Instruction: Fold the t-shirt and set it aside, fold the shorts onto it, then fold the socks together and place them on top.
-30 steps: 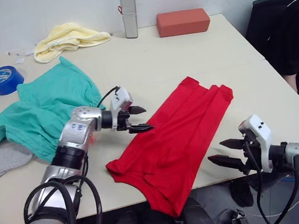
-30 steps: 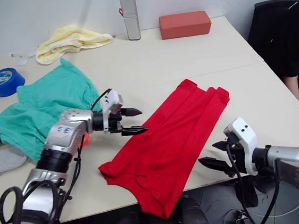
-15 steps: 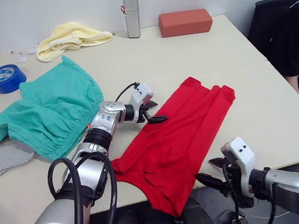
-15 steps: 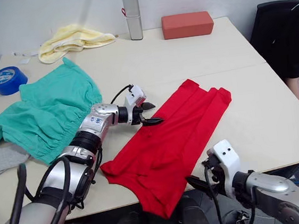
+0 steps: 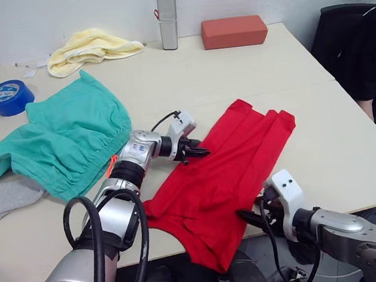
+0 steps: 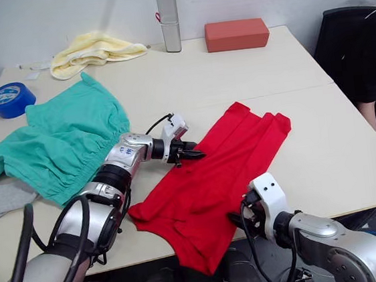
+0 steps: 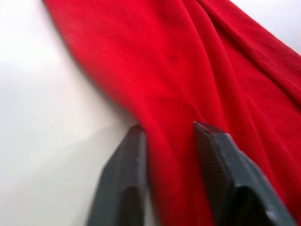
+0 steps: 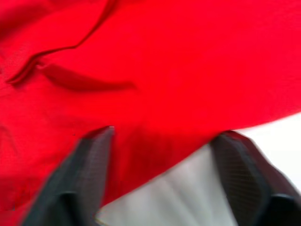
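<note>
The red t-shirt (image 5: 225, 171) lies folded into a long strip, diagonal on the table, with its near end hanging over the front edge. My left gripper (image 5: 199, 152) is at the strip's left edge, and its fingers (image 7: 136, 155) are closing on the edge of the red cloth. My right gripper (image 5: 247, 215) is at the strip's right edge by the table front, open, with the hem lying between its fingers (image 8: 94, 155). The teal shorts (image 5: 60, 141) lie spread at the left. A grey sock (image 5: 6, 198) sticks out from under them.
At the back of the table are a pale yellow cloth (image 5: 90, 43), a grey bottle (image 5: 167, 15) and a red block (image 5: 234, 31). A blue tape roll (image 5: 8, 97) sits at the far left. A person in black (image 5: 370, 48) sits at the right.
My left gripper moved right to the t-shirt's left edge and is closing on it. My right gripper swung left to the t-shirt's right edge and its fingers narrowed.
</note>
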